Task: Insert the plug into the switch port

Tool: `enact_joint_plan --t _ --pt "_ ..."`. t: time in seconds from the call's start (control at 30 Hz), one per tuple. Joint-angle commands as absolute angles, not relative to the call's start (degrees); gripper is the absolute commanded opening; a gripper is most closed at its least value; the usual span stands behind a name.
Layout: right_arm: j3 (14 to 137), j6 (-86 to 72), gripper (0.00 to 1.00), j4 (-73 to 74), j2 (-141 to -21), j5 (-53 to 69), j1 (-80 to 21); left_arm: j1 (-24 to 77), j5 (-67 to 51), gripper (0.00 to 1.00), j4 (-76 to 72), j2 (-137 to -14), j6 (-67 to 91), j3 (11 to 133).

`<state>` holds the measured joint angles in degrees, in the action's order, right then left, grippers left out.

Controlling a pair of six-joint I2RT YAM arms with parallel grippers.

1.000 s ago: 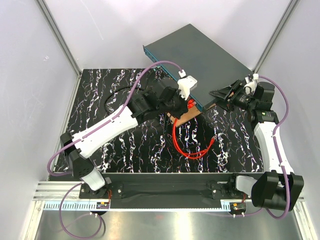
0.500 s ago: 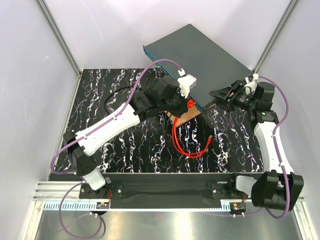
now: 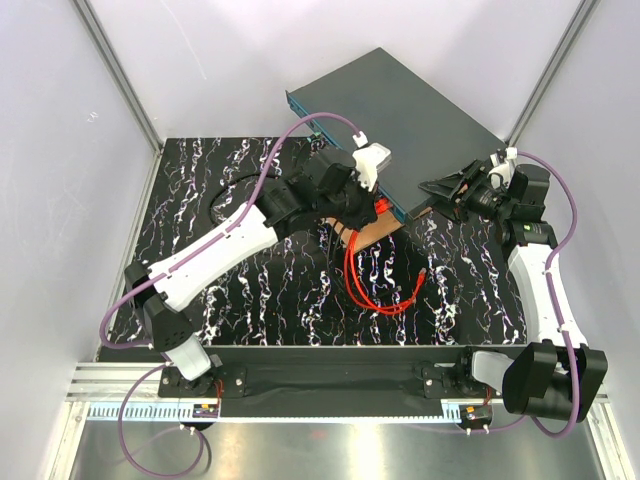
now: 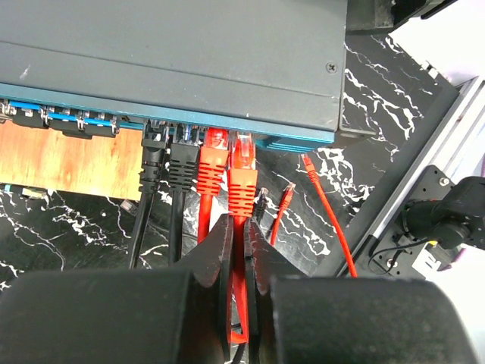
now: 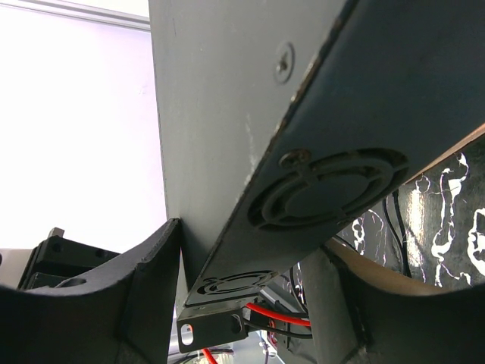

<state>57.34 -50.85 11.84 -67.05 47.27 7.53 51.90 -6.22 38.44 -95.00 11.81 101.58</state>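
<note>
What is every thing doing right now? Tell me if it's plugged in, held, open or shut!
Held red plug: tip at its port, sitting further out than its red neighbour.
Other red plug: plugged in.
Black plugs: plugged in.
Left gripper: shut on the red cable behind the plug.
Right gripper: clamped across the switch corner.
Loose red ends: unplugged, lying on the table.
</note>
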Motion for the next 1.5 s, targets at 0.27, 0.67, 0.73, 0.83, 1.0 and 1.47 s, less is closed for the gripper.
enact_joint_plan --t 0.27,0.67,0.73,0.83,1.0,1.47 --pt "56.69 -47.55 0.00 9.58 -68.12 48.08 6.94 51.50 -9.40 0.00 27.95 -96.41 15.20 104.59" --pt "56.16 -48.34 0.00 9.05 -68.73 48.25 6.94 52.29 -13.18 0.00 25.49 -96.07 16.88 104.68" --pt "56.25 -48.51 0.00 8.79 -68.82 48.51 6.94 52.73 -12.48 0.00 25.40 -95.71 16.00 104.68" --pt "56.25 -48.52 0.00 8.61 -68.82 48.60 7.03 52.82 -9.68 0.00 26.01 -96.33 14.51 104.50" --pt "56.25 -48.60 0.00 8.79 -68.38 48.78 6.94 52.82 -5.37 0.00 27.51 -98.09 11.96 103.98" --pt "55.90 -47.90 0.00 9.40 -68.64 49.22 6.94 54.05 1.23 0.00 25.13 -97.39 5.80 105.91"
